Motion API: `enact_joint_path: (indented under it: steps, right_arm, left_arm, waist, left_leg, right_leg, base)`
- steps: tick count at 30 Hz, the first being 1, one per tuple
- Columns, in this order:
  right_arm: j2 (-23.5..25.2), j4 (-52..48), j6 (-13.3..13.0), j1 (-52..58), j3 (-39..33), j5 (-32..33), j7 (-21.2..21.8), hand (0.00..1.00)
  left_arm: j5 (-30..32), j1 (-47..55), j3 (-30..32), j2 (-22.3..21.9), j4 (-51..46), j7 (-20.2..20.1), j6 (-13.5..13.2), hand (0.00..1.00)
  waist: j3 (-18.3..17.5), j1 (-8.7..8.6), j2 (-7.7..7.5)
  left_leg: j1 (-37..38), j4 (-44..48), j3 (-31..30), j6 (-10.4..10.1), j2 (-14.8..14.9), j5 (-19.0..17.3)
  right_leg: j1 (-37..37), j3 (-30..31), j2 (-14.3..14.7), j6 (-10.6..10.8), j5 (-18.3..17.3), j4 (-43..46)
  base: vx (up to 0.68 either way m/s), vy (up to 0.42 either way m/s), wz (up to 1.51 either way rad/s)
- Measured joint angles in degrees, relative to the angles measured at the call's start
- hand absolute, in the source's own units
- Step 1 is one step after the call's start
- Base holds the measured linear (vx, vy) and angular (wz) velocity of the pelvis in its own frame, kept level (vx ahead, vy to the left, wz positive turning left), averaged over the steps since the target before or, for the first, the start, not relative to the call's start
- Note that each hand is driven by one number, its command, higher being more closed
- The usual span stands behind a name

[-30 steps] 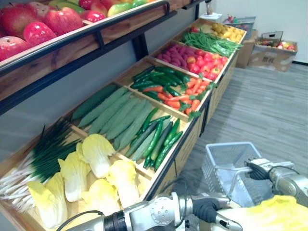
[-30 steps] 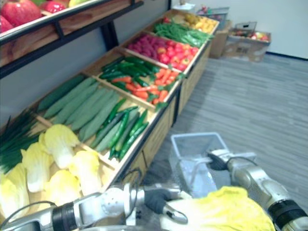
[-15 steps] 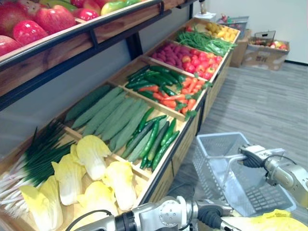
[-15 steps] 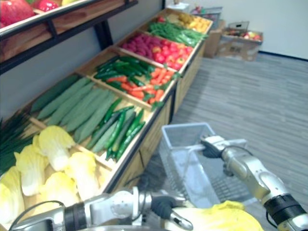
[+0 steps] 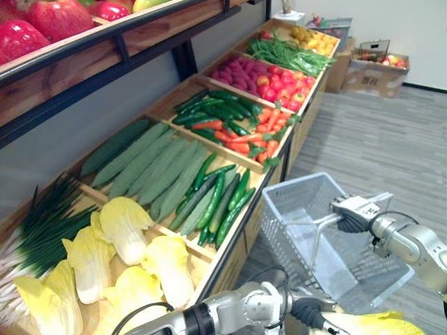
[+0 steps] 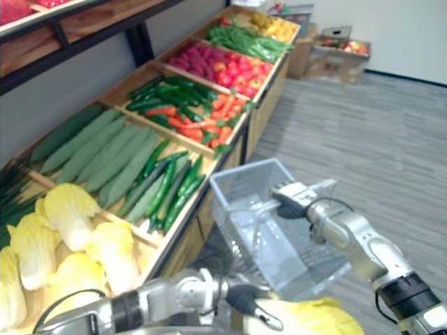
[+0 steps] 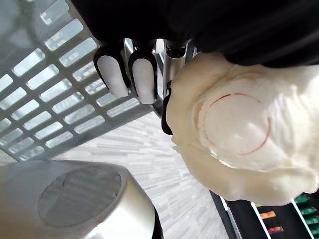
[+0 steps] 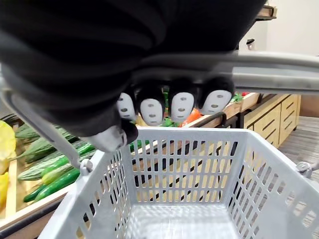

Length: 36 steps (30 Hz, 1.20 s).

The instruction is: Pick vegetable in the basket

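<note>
My left hand [image 5: 308, 313] is shut on a yellow napa cabbage [image 5: 378, 324] at the bottom edge of the eye views. The left wrist view shows the cabbage's pale cut end [image 7: 244, 129] beside the fingers [image 7: 132, 75], with the basket's slotted side wall behind them. My right hand [image 5: 353, 220] is shut on the handle [image 8: 271, 75] of a grey plastic basket [image 5: 293, 199], its fingers [image 8: 169, 107] curled round the bar. The basket hangs beside the shelf front, just beyond the cabbage. Nothing lies inside the basket [image 8: 199, 134].
A wooden produce shelf [image 5: 241, 227] runs along the left with napa cabbages [image 5: 122, 227], cucumbers [image 5: 220, 202], ridged gourds [image 5: 154, 164], green onions [image 5: 49, 223] and carrots [image 5: 244, 143]. Apples [image 5: 59, 14] fill the upper shelf. Cardboard boxes [image 5: 380, 68] stand far back on the grey floor.
The camera has shifted. The cabbage in my left hand now shows lower, mostly under the picture's edge. The basket has come up and closer to the shelf.
</note>
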Motion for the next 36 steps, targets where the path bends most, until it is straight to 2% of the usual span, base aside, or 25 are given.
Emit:
enact_joint_path:
  steps: [2,11,16,21,25,29,30,34,36]
  right_arm:
    - [-0.73,-1.25,-0.03,0.01,-0.28,0.95,1.27,1.0]
    - [-2.95,-4.89,0.09,8.32,-6.82,5.61,5.72,1.0]
    - [-2.95,-5.39,0.14,12.91,-10.0,8.3,6.15,1.0]
    - [-2.88,-6.21,0.09,17.47,-10.27,12.08,7.57,1.0]
    - [-2.72,-8.17,0.04,19.25,-10.13,12.94,8.51,1.0]
    - [-2.59,-8.11,0.33,20.28,-10.03,12.94,8.54,1.0]
    - [-2.24,-7.94,0.64,21.3,-9.95,12.94,8.54,1.0]
    - [-0.58,-7.56,0.94,21.78,-9.58,12.95,8.58,1.0]
    - [0.07,-7.55,0.98,22.49,-9.19,13.3,8.54,1.0]
  left_arm:
    - [0.69,0.0,1.73,-1.21,1.4,1.06,0.05,1.0]
    - [2.39,0.54,6.64,-1.36,3.17,1.33,0.49,1.0]
    - [2.34,0.77,7.86,-1.39,3.18,1.33,0.76,1.0]
    - [1.92,1.46,11.37,-1.78,3.15,1.71,1.98,1.0]
    - [1.93,1.46,13.49,-2.75,3.15,3.56,2.91,1.0]
    - [2.74,1.46,13.66,-4.08,3.94,3.61,3.58,1.0]
    - [4.1,1.45,13.66,-5.1,5.23,3.65,3.81,0.0]
    - [6.64,1.33,13.66,-6.28,7.29,4.41,4.34,0.0]
    - [8.11,1.0,13.67,-7.89,9.58,5.51,5.48,0.0]
  waist:
    - [0.02,-0.01,-0.03]
    - [0.13,0.47,-0.23]
    - [0.25,0.53,-0.63]
    - [0.19,0.55,-0.79]
    - [0.05,0.62,-0.94]
    - [-0.19,0.4,-1.11]
    - [-0.26,0.39,-1.31]
    - [-0.53,0.46,-1.63]
    - [-1.27,0.43,-1.57]
  left_leg:
    - [0.01,-0.02,0.01,0.0,-0.03,0.0]
    - [-0.15,-0.36,-0.14,0.02,-0.37,0.02]
    - [-0.31,-0.46,-0.45,0.04,-0.57,0.03]
    - [-0.92,-0.57,-1.45,0.24,-0.57,0.15]
    - [-1.46,-0.87,-2.2,0.5,-0.76,0.33]
    - [-2.28,-1.6,-3.17,0.67,-1.56,0.44]
    - [-2.5,-2.18,-3.5,0.94,-2.09,0.61]
    - [-2.57,-2.4,-3.7,0.98,-2.47,0.63]
    - [-3.08,-2.45,-4.02,0.99,-2.56,0.63]
  right_leg:
    - [-0.01,0.03,0.01,0.0,0.0,0.01]
    - [-0.07,-0.05,-0.23,0.01,0.0,-0.01]
    - [-0.06,-0.19,-0.53,0.11,0.05,-0.03]
    - [-0.04,-0.78,-0.83,0.11,0.06,-0.06]
    - [-0.06,-1.46,-1.32,0.21,0.12,-0.25]
    - [-0.06,-1.61,-1.79,0.69,0.45,-1.08]
    - [-0.04,-1.89,-2.28,0.8,0.52,-1.26]
    - [0.07,-2.01,-2.72,0.96,0.61,-1.43]
    - [0.1,-2.11,-3.04,1.14,1.03,-2.3]
  base:
    - [0.0,0.0,0.0]
    - [0.0,0.0,0.0]
    - [0.0,0.0,0.0]
    - [0.0,-0.001,0.06]
    - [-0.02,-0.002,0.11]
    - [-0.02,0.01,0.06]
    - [-0.04,0.019,0.14]
    - [-0.02,0.014,0.04]
    - [-0.03,0.013,0.05]
